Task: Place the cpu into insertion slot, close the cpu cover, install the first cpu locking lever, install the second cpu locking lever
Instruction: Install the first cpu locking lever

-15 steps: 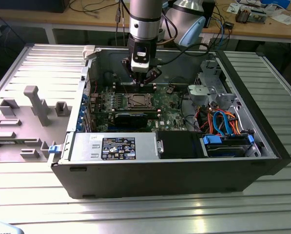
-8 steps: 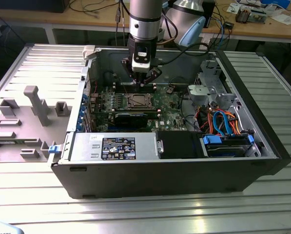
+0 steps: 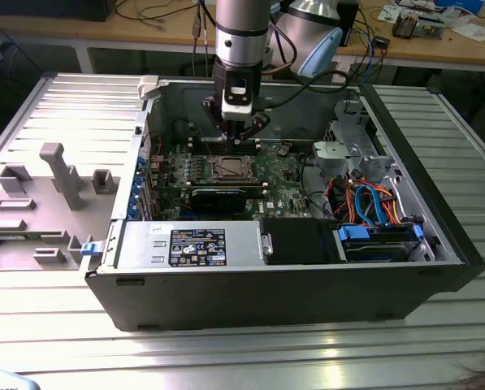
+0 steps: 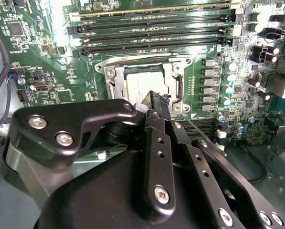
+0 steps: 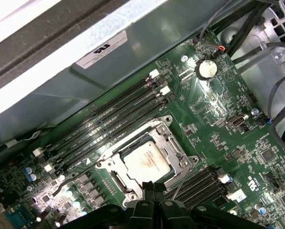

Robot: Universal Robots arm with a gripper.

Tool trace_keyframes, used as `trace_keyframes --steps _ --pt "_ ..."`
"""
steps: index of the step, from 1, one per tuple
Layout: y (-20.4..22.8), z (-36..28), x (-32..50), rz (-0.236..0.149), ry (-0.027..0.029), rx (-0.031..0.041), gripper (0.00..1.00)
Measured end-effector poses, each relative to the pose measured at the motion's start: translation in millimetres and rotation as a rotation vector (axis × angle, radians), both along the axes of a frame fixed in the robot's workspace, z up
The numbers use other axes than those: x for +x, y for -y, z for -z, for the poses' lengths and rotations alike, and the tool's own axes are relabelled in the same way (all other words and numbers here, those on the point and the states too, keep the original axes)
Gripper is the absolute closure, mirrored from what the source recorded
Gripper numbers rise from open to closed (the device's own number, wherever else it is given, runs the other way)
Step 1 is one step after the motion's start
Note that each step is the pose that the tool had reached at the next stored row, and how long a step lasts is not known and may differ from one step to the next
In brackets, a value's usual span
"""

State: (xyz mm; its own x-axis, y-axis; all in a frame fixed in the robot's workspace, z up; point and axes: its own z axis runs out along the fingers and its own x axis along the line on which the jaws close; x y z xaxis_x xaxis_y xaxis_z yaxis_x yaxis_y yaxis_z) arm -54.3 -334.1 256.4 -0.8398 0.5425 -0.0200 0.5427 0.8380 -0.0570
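Gripper (image 4: 154, 101): its black body is the nearest thing in both wrist views. The 2 fingers (image 5: 147, 189) lie together at the tips, with no gap I can make out and nothing seen between them. The tips hang right at the near edge of the cpu cover (image 5: 179, 153). Whether they press on it cannot be told.

In the exterior view the gripper (image 3: 236, 134) sits in the upper centre of the frame, inside the open computer case (image 3: 307, 284). It is just above the insertion slot (image 3: 215, 168), which lies mid-frame on the green board (image 3: 283, 175).

Progress, judged from how things lie:
- Step 1 done: the cpu (image 5: 146, 162) lies flat in the slot, pale metal face up.
- Step 2 looks done: the silver frame of the cover lies down around the cpu, face showing through the cut-out.
- Steps 3 and 4 look open: 1 thin wire lever (image 5: 179, 183) runs slanting out from beside the fingertips and looks unhooked. The state of the other lever cannot be made out.
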Motion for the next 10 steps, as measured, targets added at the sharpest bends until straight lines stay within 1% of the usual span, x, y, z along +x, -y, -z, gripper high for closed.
trace_keyframes --steps 10 --pt "0.0 0.0 0.0 -0.035 0.0 0.0 0.89"
